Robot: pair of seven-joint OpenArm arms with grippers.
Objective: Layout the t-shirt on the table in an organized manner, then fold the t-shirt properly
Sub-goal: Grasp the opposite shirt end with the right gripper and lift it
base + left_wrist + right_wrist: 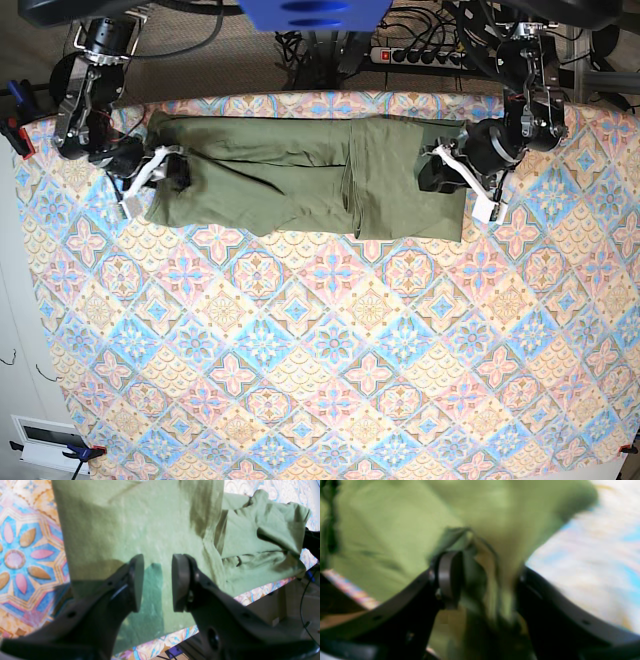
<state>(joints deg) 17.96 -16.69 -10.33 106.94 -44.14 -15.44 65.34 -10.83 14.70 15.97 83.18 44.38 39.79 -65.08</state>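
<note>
1. The t-shirt (300, 185), olive green, lies stretched in a long band along the far edge of the table (330, 380), running between the 2 arms; its nearer hem is uneven and a vertical fold line crosses it near the middle.
2. The table carries a cloth of blue, pink and cream diamond tiles; the near half of the tabletop shows only this pattern.
3. The left gripper (157, 581) hovers over the shirt's end towards the table's far right corner. In the left wrist view its 2 pads stand apart with flat green cloth visible in the gap between them; nothing is pinched, so the claw is released.
4. The right gripper (482, 580) sits at the shirt's other end, near the far left corner of the table. The right wrist view is blurred, but a bunched ridge of green fabric rises between its pads, but the claw is still open and not yet grasping the shirt.
5. In the left wrist view the cloth is smooth under the left gripper and rumpled in folds further along towards the opposite end.
</note>
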